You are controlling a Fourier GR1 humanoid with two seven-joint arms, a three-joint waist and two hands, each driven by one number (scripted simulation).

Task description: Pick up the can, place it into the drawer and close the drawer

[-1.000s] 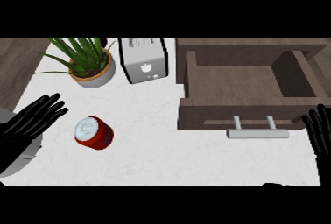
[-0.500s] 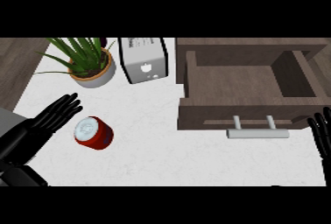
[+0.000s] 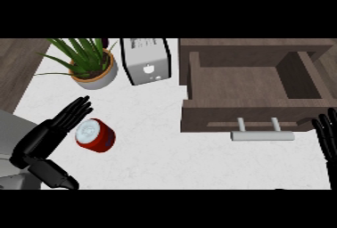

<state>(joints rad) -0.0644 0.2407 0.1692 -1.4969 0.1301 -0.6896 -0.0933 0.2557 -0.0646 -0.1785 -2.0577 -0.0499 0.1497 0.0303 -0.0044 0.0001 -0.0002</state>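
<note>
A red can (image 3: 94, 136) with a silver top stands on the white counter at the left. My left hand (image 3: 56, 127) is just left of it, fingers straight and open, close to the can's side or touching it. The wooden drawer (image 3: 197, 116) stands pulled open at the upper right, nothing inside, its silver handle (image 3: 261, 135) on the front. At the right edge, below the drawer's front, my right hand (image 3: 326, 136) rests open with fingers up.
A potted green plant (image 3: 89, 64) stands at the back left. A white toaster (image 3: 146, 60) sits beside it, left of the drawer. Dark wood flooring (image 3: 16, 67) shows beyond the counter's left edge.
My left hand has moved right and forward, from well left of the can to right beside it. The right hand has barely shifted at the right edge. The can and drawer stay put.
</note>
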